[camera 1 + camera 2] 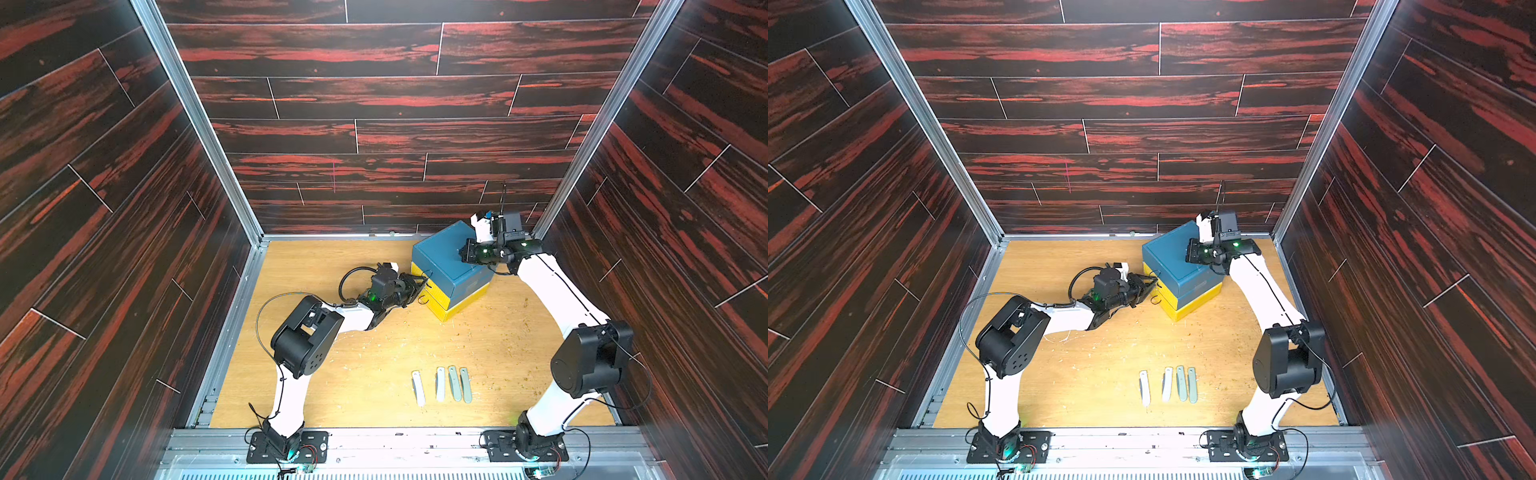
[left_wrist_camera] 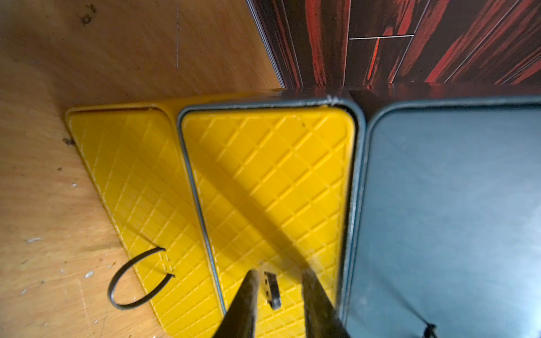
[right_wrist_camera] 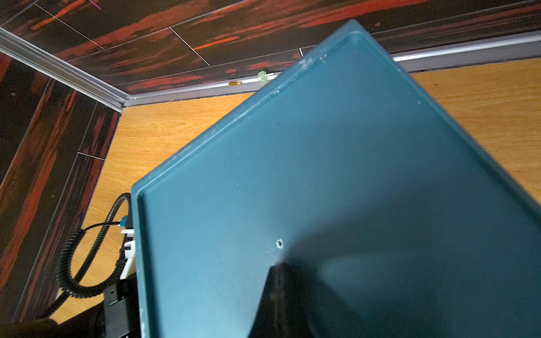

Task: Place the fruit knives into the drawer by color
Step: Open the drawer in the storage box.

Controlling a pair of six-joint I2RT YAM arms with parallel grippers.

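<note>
The left gripper (image 2: 279, 275) stood spread astride the upper drawer's (image 2: 269, 175) loop (image 2: 272, 289); the right gripper (image 3: 279, 275), pressed together, rested atop the blue cabinet (image 1: 440, 253) near the bench's (image 1: 332, 395) back edge.

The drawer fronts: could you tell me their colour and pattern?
Drawer fronts: yellow, diamond grid; clearest in left wrist view.

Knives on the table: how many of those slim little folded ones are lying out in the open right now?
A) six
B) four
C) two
B: in a top view a row of four lies on the table, two whitish knives and two grey-green knives.
</note>
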